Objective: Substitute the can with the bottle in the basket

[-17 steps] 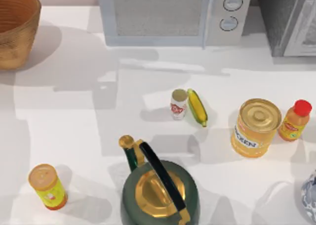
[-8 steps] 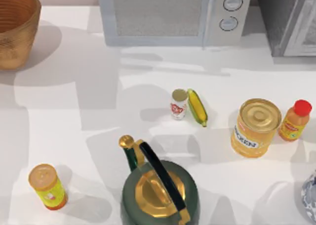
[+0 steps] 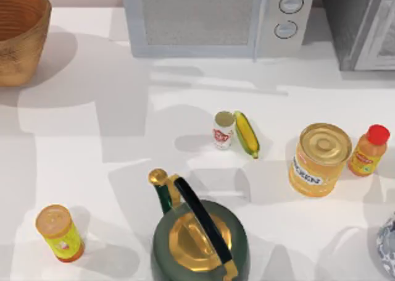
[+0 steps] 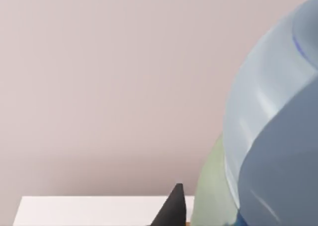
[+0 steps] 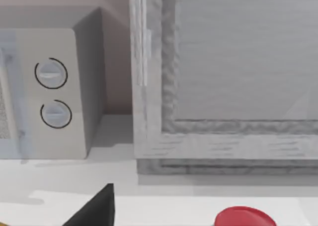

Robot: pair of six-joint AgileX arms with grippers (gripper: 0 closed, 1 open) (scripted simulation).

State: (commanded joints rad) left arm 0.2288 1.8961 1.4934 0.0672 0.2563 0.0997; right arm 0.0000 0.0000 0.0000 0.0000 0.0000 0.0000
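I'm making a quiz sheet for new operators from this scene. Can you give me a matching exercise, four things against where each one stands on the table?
Things:
1. can
2. basket
3. kettle
4. orange bottle

Places:
A. far left corner, beside the microwave
B. right edge, next to the big yellow tin
C. middle of the table, right beside the corn cob
D. near edge, in the middle

Pairs: 1-C, 2-A, 3-D, 4-B

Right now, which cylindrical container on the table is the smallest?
The can, white with a red mark, beside the corn; the golden tin and yellow-labelled cylinder are bigger.
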